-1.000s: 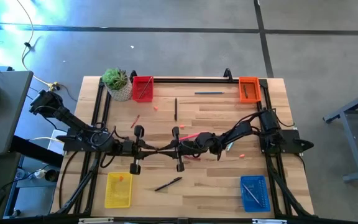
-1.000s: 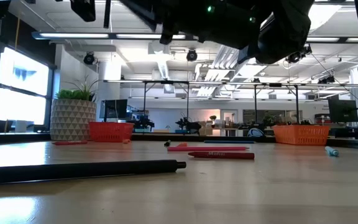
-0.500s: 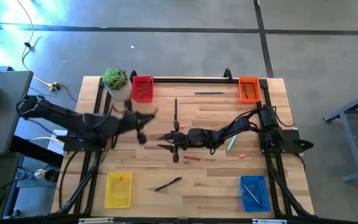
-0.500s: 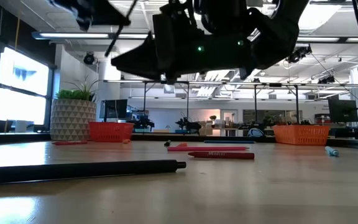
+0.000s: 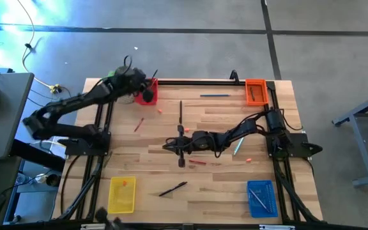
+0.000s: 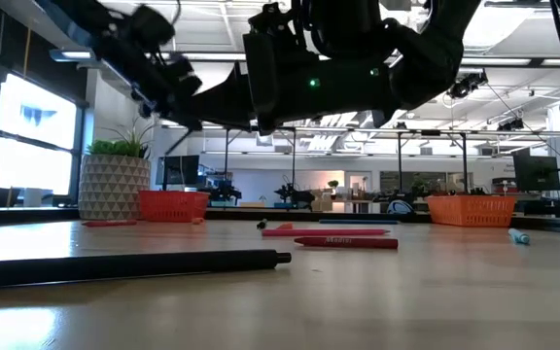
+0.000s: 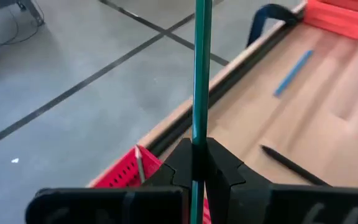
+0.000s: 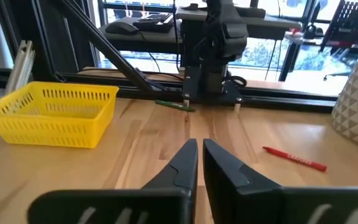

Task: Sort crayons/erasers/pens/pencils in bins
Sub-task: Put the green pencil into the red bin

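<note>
My left gripper (image 5: 148,93) is over the red bin (image 5: 143,84) at the far left, shut on a thin green pencil (image 7: 201,68). My right gripper (image 5: 170,144) hovers over the table's middle, shut and empty; in its wrist view (image 8: 199,155) the fingers point toward my left arm's base. A red pencil (image 5: 198,162) lies flat on the table just near of it. The orange bin (image 5: 255,91) stands far right, the yellow bin (image 5: 121,193) near left, the blue bin (image 5: 261,198) near right. Small crayon stubs (image 5: 160,110) (image 5: 250,159) lie loose on the wood. My left gripper pinches the green pencil's shaft (image 7: 200,140) between its two fingers. The pencil runs across the fingers and sticks out on both sides of them. It is lifted clear, above the red bin's rim (image 7: 126,171).
A black pen (image 5: 180,112) and a blue pen (image 5: 215,95) lie at the far middle, a red stick (image 5: 138,124) left of centre, a teal pen (image 5: 237,147) under the right arm, another black pen (image 5: 172,188) near the front. The plant pot (image 5: 115,81) stands beside the red bin.
My left gripper has swung from the table's middle, where it stood close to my right gripper, down and toward the far left to the red bin, carrying the green pencil. My right gripper has shifted slightly toward the left and far side, staying over the middle.
</note>
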